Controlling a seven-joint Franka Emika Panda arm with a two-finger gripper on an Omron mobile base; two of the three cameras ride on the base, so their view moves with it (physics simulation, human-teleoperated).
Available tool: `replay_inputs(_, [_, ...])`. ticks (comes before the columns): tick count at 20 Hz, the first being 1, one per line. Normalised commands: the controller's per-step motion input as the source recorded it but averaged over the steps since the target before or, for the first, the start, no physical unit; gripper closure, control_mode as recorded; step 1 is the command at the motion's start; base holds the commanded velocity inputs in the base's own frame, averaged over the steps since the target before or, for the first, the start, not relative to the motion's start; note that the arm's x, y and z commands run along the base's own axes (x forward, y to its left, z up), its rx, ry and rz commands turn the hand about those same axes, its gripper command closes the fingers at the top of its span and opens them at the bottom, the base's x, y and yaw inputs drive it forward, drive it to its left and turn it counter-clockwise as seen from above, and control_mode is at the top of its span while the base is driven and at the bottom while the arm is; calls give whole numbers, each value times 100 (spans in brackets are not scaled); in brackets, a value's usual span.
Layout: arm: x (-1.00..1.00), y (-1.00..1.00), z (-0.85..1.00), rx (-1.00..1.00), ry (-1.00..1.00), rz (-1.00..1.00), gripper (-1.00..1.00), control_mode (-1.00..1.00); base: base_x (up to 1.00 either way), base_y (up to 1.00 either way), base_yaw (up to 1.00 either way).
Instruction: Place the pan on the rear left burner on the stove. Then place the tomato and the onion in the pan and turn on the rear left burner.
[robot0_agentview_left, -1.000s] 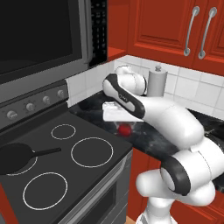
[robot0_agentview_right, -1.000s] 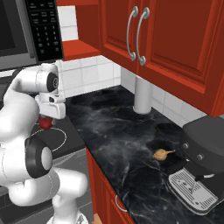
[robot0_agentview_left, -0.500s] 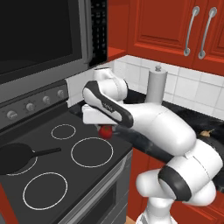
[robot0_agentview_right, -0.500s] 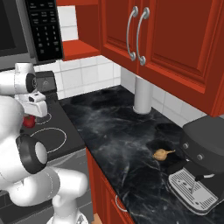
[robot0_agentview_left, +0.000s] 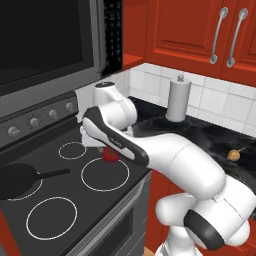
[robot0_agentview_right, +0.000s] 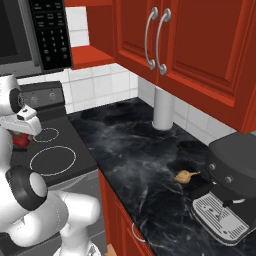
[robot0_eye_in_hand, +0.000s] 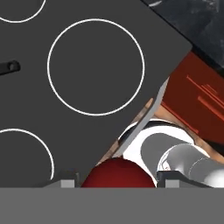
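The pan (robot0_agentview_left: 17, 179) sits on the stove (robot0_agentview_left: 75, 210); the onion (robot0_agentview_right: 184, 175) lies on the counter (robot0_agentview_right: 130, 150) right of it.

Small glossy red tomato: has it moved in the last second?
Yes. The tomato, held in the gripper, was carried left off the dark marble counter and is now over the black glass stove.

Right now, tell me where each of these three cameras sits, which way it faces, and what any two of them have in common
Left base view: behind the arm, on its left, looking forward and down over the stove; the arm crosses from lower right, carrying the tomato.
Right base view: behind the arm, on its right, looking along the counter past the onion; the arm stands at the left edge.
Hand view: on the hand, looking down at the cooktop; the gripper grips the tomato.
Both base views share the stove, tomato, onion and paper-towel holder.
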Motion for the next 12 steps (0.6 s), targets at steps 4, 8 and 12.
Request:
replay_inputs(4, [0, 58, 0, 0, -7, 17, 100, -100, 0, 0, 0])
replay_inputs(8, [2, 69, 0, 0, 0, 20, 100, -100, 0, 0, 0])
replay_inputs(12, [4, 71, 0, 1, 0, 22, 100, -100, 0, 0, 0])
